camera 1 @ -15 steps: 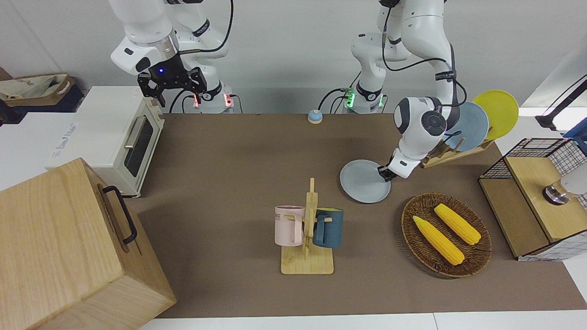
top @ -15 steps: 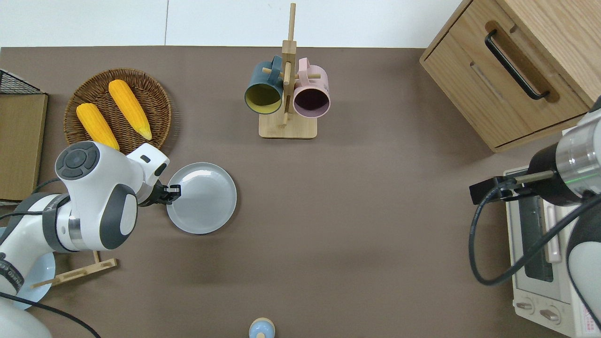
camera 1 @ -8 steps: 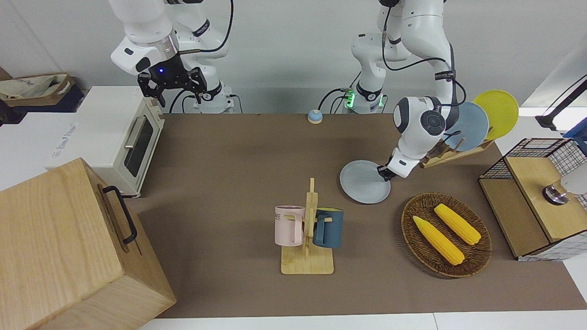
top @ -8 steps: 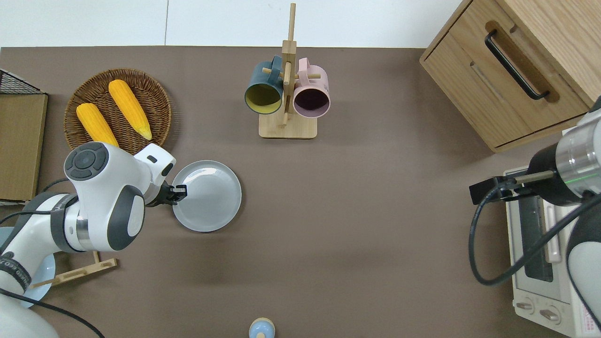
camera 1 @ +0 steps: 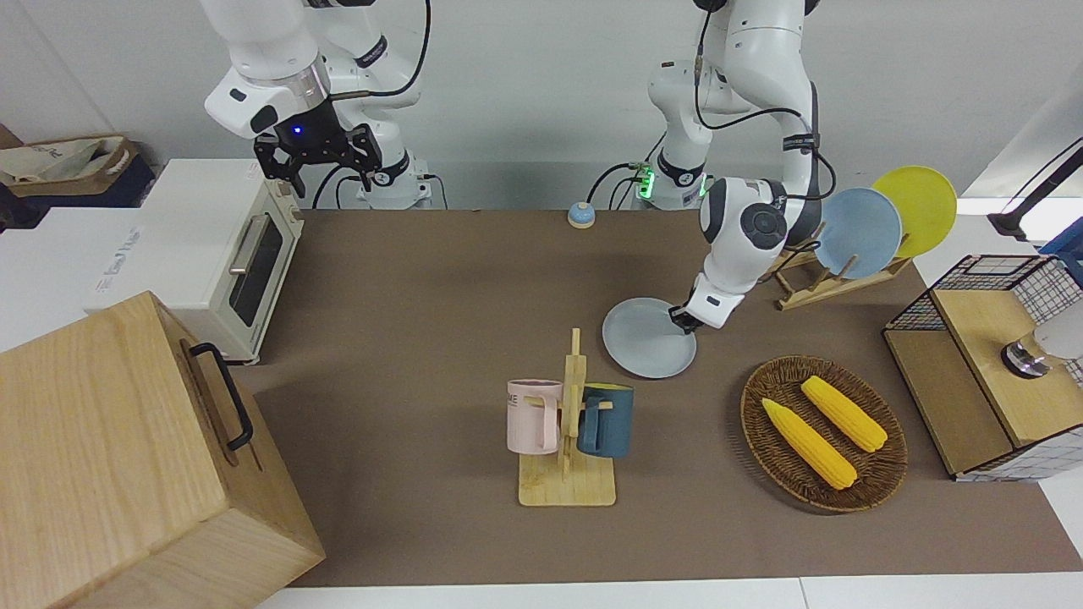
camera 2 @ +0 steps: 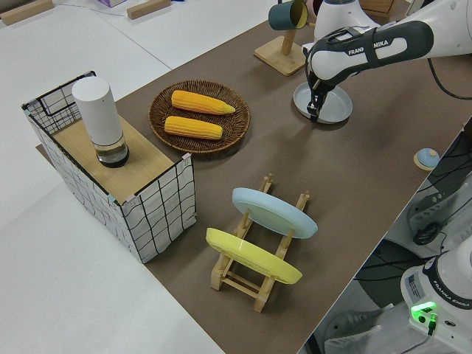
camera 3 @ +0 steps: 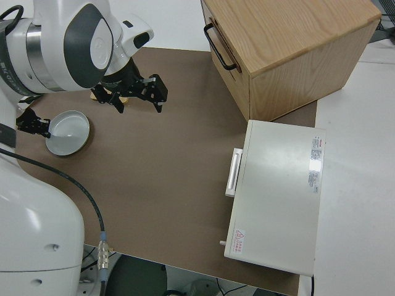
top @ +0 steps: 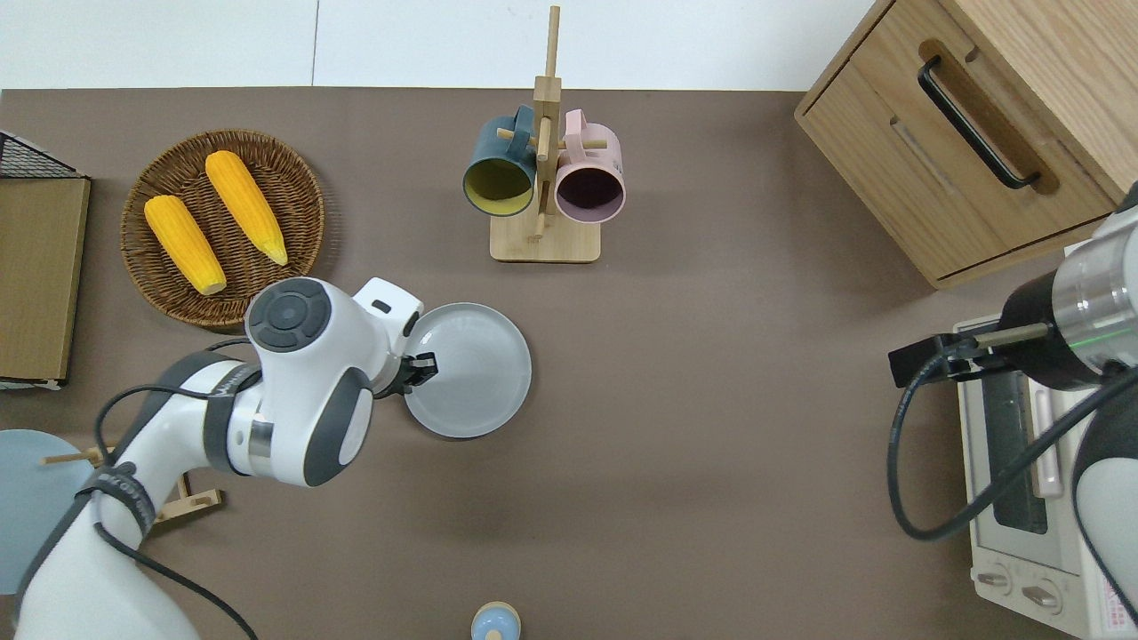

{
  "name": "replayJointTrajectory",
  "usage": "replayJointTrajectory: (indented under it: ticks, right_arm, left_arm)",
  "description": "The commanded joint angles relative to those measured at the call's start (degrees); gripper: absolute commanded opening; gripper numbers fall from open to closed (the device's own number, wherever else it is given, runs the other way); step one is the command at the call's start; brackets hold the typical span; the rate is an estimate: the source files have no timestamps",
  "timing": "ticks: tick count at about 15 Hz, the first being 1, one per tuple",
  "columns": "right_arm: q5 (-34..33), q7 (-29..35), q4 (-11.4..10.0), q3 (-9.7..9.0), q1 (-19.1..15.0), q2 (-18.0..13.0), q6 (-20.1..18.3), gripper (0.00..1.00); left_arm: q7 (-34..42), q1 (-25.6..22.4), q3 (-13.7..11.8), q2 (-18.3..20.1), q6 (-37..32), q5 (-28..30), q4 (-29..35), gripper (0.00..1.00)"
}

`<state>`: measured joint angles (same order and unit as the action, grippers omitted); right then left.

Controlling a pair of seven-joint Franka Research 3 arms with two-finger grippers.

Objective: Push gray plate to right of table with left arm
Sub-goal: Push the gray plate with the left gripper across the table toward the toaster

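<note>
The gray plate [top: 476, 373] [camera 1: 643, 340] lies flat on the brown table [top: 711, 427], nearer to the robots than the mug rack. My left gripper [top: 421, 370] [camera 1: 682, 320] is down at table height and touches the plate's rim on the side toward the left arm's end. The left side view shows the left gripper [camera 2: 315, 112] pointing down at the edge of the gray plate [camera 2: 328, 102]. My right arm is parked, and its gripper [camera 3: 134, 96] stands open and holds nothing.
A wooden mug rack [top: 542, 191] holds a blue and a pink mug. A wicker basket [top: 178, 151] holds two corn cobs. A dish rack [camera 1: 833, 283] carries a light blue and a yellow plate. A wooden cabinet [top: 969, 133], a toaster oven [top: 1022, 498] and a small bell [top: 495, 622] stand around.
My left gripper has slid the gray plate along the table toward the right arm's end, away from the corn basket. The right arm has not moved.
</note>
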<state>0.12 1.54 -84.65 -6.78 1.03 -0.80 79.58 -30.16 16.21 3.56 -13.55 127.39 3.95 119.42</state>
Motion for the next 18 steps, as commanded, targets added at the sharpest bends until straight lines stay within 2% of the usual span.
replayJointTrajectory:
  ticks: [1, 6, 9, 13, 17, 18]
  right_arm:
    - [0.2, 0.1, 0.5, -0.78, -1.1, -0.2, -0.8, 0.983]
    - [0.1, 0.1, 0.5, -0.78, -1.1, -0.2, -0.8, 0.983]
    - [0.1, 0.1, 0.5, -0.78, -1.1, -0.2, -0.8, 0.983]
    - [0.1, 0.1, 0.5, -0.78, -1.1, -0.2, -0.8, 0.983]
    - [0.2, 0.1, 0.5, -0.78, -1.1, -0.2, -0.8, 0.983]
    - [0.2, 0.1, 0.5, -0.78, -1.1, -0.2, -0.8, 0.983]
  left_arm:
    - [-12.3, 8.2, -0.1, -8.1, 0.4, 0.3, -7.2, 0.0]
    - [-21.2, 13.9, 0.3, -9.9, 0.3, 0.4, -10.6, 0.0]
    - [-23.6, 15.1, 1.1, -10.4, 0.4, 0.4, -10.7, 0.0]
    - [-27.6, 15.1, 5.2, -11.8, 0.5, 0.4, -12.5, 0.0]
    - [-32.2, 15.7, 8.4, -15.9, 0.4, -0.2, -18.1, 0.0]
    - [-33.0, 16.5, 8.4, -17.2, 0.4, -0.3, -20.1, 0.0]
